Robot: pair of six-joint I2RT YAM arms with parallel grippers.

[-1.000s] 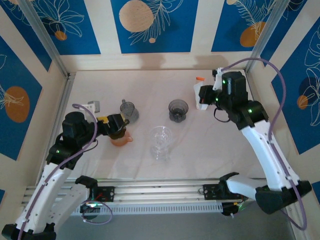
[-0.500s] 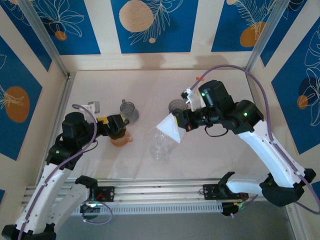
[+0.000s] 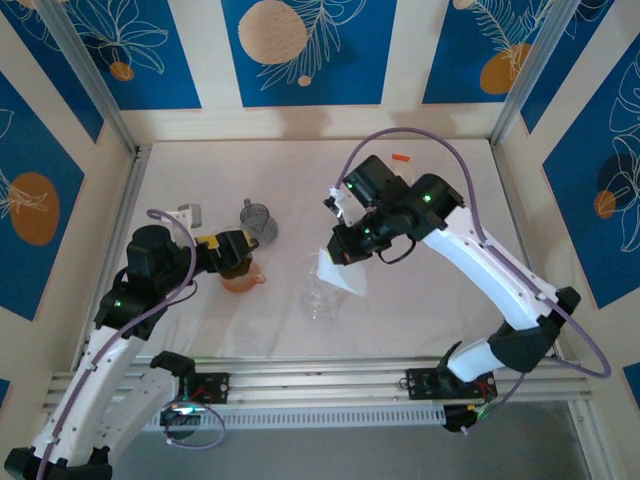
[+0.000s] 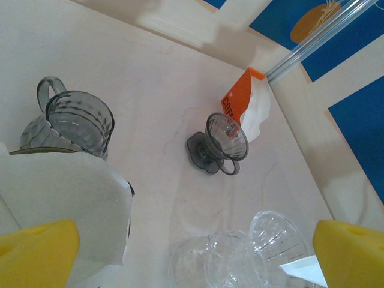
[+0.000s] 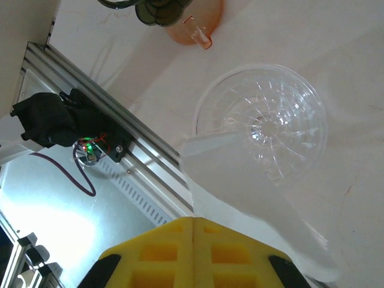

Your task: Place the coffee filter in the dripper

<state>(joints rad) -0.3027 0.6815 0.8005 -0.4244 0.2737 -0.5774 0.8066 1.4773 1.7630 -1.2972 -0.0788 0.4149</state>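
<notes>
Overhead view, right gripper [image 3: 343, 252]: reaching in over the middle of the worktop [image 3: 400, 315], its fingers pinching the upper edge of the white coffee filter [image 3: 341, 277].
Overhead view, coffee filter: hanging as a pale wedge over the right side of the clear glass dripper [image 3: 320, 292]; whether it is touching the rim, I cannot tell.
Overhead view, clear glass dripper: standing near the middle of the worktop, a little toward the near edge.
Overhead view, left gripper [image 3: 238, 258]: hovering over the orange dripper [image 3: 243, 279] toward the left edge of the worktop.
Overhead view, grey ribbed dripper [image 3: 258, 218]: sitting just beyond the left gripper, toward the far edge.
Left wrist view, left gripper [image 4: 192, 258]: its yellow fingertips [image 4: 36, 247] standing spread wide at the two lower corners, gripping nothing.
Left wrist view, grey ribbed dripper [image 4: 78, 120]: showing its handle, with a white sheet of paper [image 4: 66, 204] lying in front of it.
Left wrist view, dark dripper [image 4: 223, 143]: sitting on the worktop toward the far right corner, with the orange-and-white filter packet [image 4: 247, 108] just behind it.
Left wrist view, clear glass dripper [image 4: 273, 240]: showing between the fingertips, nearer the right-hand one.
Right wrist view, right gripper [image 5: 192, 240]: its yellow pads [image 5: 150, 252] pressing together on the coffee filter [image 5: 258, 198].
Right wrist view, coffee filter: spreading out from the pads across the near side of the clear glass dripper [image 5: 264, 120], overlapping its rim.
Right wrist view, orange dripper [image 5: 192, 24]: showing beyond the clear one.
Right wrist view, aluminium rail [image 5: 120, 141]: running along the near edge of the worktop.
</notes>
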